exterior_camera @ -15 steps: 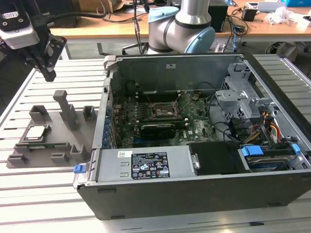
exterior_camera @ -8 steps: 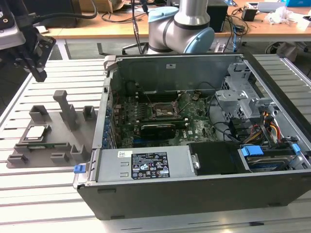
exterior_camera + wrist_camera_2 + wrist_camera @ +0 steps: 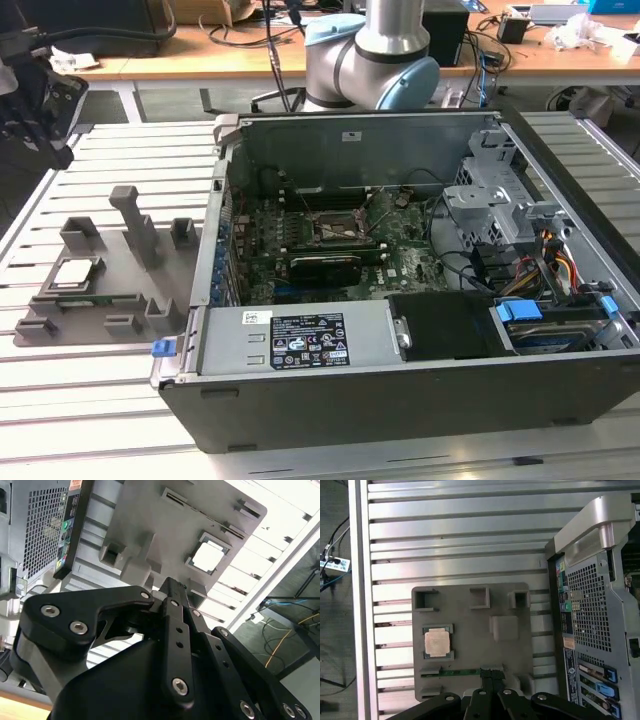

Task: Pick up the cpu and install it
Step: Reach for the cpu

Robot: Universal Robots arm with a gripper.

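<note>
The gripper (image 3: 492,670), its fingers pressed together and holding nothing, hangs above the near edge of the grey tray (image 3: 470,625). Beyond it the cpu (image 3: 437,643) lies flat in a square pocket of that tray, on the slatted desk (image 3: 470,540) beside the open case (image 3: 590,610).

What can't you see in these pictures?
- CPU underside: both wrist views, it lies flat in the tray.
- One tray edge: first wrist view, behind the gripper.
- Socket pins: exterior view, too small.
- Arm: exterior view, cut off by the top edge.
</note>
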